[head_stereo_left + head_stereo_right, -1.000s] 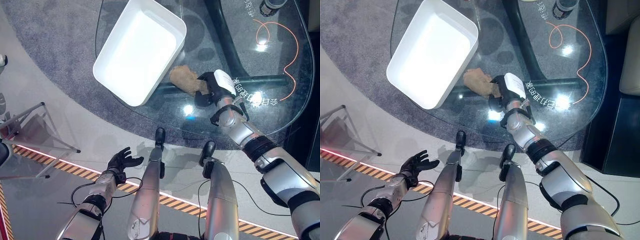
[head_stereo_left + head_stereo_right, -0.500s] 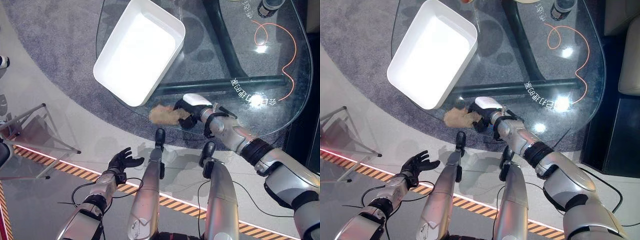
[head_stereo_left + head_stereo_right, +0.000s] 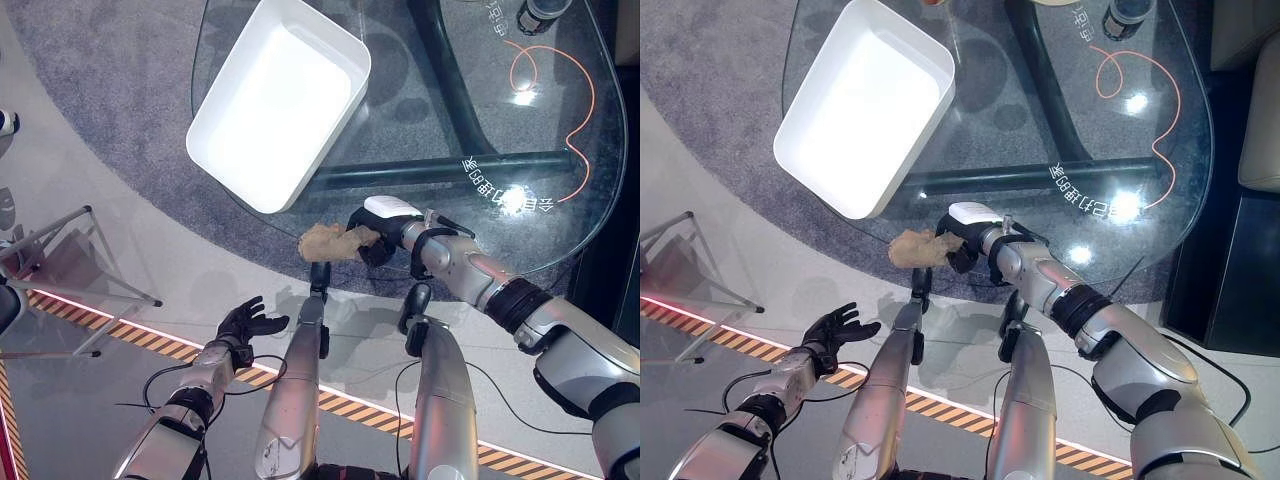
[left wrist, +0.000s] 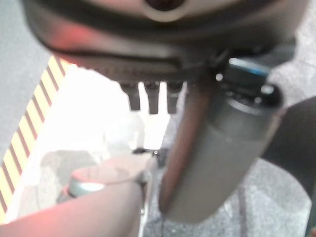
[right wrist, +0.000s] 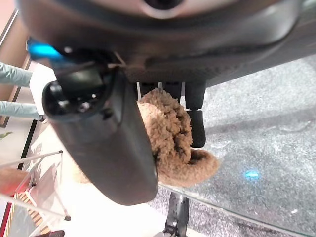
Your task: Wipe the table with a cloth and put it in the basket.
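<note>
Since 1 s ago the right hand (image 3: pixel 385 228) has dragged the cloth (image 3: pixel 331 240) from beside the basket (image 3: pixel 278 100) toward the robot, to the near edge of the glass table (image 3: pixel 560 120); vs 0.5 s ago the cloth looks bunched higher and lifted a bit, w/ part of it hanging past the rim.

Right wrist view: fingers (image 5: pixel 196 116) curled w/ thumb clamped over the tan cloth (image 5: pixel 173 140), so it has a firm pinch on it. Left hand (image 3: pixel 245 320) hangs low over the floor, well apart from the table, fingers spread and relaxed, holding nothing.

Judgement: the wipe stroke looks about done; next is carrying the cloth to the basket, which sits on the far-left part of the table, empty. To do it well: keep the pinch closed, raise the cloth clear of the glass and the basket's near wall before swinging left and away, and open the fingers only once the cloth is over the basket's floor. Risk: trailing end snags on the rim, or the cloth drops off the table edge.
</note>
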{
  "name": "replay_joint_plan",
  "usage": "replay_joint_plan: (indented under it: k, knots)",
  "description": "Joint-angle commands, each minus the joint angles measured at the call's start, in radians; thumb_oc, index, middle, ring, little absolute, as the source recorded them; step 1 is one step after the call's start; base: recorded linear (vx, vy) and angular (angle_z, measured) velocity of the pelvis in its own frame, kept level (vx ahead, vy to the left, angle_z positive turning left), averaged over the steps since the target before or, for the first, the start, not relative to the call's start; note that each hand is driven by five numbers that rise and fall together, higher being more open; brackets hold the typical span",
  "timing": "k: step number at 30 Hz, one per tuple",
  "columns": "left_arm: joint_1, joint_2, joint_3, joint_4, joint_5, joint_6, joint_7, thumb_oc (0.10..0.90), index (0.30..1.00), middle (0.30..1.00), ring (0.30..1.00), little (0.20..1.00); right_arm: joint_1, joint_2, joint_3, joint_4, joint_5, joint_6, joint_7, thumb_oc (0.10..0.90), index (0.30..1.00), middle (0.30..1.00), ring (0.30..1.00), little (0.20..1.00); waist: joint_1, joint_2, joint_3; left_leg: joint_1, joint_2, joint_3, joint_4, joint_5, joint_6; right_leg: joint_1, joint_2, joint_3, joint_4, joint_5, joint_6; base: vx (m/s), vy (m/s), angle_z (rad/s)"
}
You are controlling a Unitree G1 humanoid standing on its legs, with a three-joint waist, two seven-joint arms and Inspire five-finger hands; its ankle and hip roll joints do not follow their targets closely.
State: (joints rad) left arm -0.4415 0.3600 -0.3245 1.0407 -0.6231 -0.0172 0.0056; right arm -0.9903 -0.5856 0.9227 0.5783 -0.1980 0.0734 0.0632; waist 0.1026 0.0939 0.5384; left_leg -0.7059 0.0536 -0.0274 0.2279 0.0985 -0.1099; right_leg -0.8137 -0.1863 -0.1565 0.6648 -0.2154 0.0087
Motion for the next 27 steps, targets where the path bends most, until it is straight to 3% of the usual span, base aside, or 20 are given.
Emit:
replay_joint_plan:
  k: [1,7,10,14,17,22,27]
  knots:
    - [0.007,0.024,0.006,0.026,0.013,-0.001,-0.001,0.8,0.9,0.9,0.9,0.9,-0.036,-0.019,-0.08,-0.049,-0.003,0.01,-0.21,0.1,0.3,0.3,0.3,0.2,-0.027,0.004,-0.018,-0.02,-0.078,0.051,0.163,-0.084,0.066,0.045,0.044,-0.015,-0.187,0.167,0.035,0.0,0.0,0.0]
    - [0.008,0.014,0.001,0.045,-0.004,-0.017,-0.001,0.8,0.9,0.9,0.9,0.9,-0.042,-0.024,-0.194,0.046,0.084,0.061,-0.483,0.1,0.3,0.3,0.3,0.2,-0.032,0.011,-0.018,-0.026,-0.072,0.05,0.169,-0.088,0.071,0.034,0.049,-0.008,-0.174,0.167,0.035,0.0,0.0,0.0]
    - [0.015,0.011,0.001,0.049,-0.009,-0.025,-0.002,0.8,0.9,0.9,0.9,0.9,-0.039,-0.034,-0.273,0.111,0.162,0.053,-0.6,0.1,0.3,0.3,0.3,0.2,-0.034,0.014,-0.018,-0.03,-0.069,0.049,0.174,-0.093,0.075,0.028,0.05,-0.005,-0.168,0.167,0.035,0.0,0.0,0.0]
    - [0.024,0.008,0.001,0.05,-0.014,-0.034,0.0,0.8,0.9,0.9,0.9,0.9,-0.036,-0.043,-0.327,0.149,0.227,0.046,-0.67,0.1,0.3,0.3,0.3,0.2,-0.036,0.016,-0.018,-0.035,-0.067,0.048,0.181,-0.098,0.078,0.022,0.052,-0.001,-0.161,0.165,0.034,0.0,0.0,0.0]
    - [0.034,0.008,0.0,0.042,-0.021,-0.037,0.002,0.8,0.9,0.9,0.9,0.9,-0.024,-0.058,-0.432,0.24,0.357,-0.002,-0.729,0.1,0.3,0.3,0.3,0.2,-0.037,0.02,-0.018,-0.042,-0.067,0.045,0.193,-0.106,0.082,0.013,0.055,0.003,-0.148,0.161,0.031,0.0,0.0,0.0]
    - [0.041,0.008,-0.008,0.037,-0.021,-0.037,0.004,0.8,0.9,0.9,0.9,0.9,-0.015,-0.071,-0.537,0.378,0.46,-0.07,-0.778,0.1,0.3,0.3,0.3,0.2,-0.032,0.02,-0.018,-0.044,-0.066,0.042,0.202,-0.115,0.086,0.014,0.054,0.001,-0.143,0.157,0.031,0.0,0.0,0.0]
    - [0.042,0.009,-0.009,0.035,-0.013,-0.037,0.003,0.8,0.9,0.9,0.9,0.9,-0.006,-0.087,-0.603,0.489,0.502,-0.096,-0.806,0.1,0.3,0.3,0.3,0.2,-0.029,0.021,-0.018,-0.047,-0.067,0.037,0.208,-0.121,0.091,0.013,0.056,0.001,-0.139,0.156,0.032,0.0,-0.006,0.0]
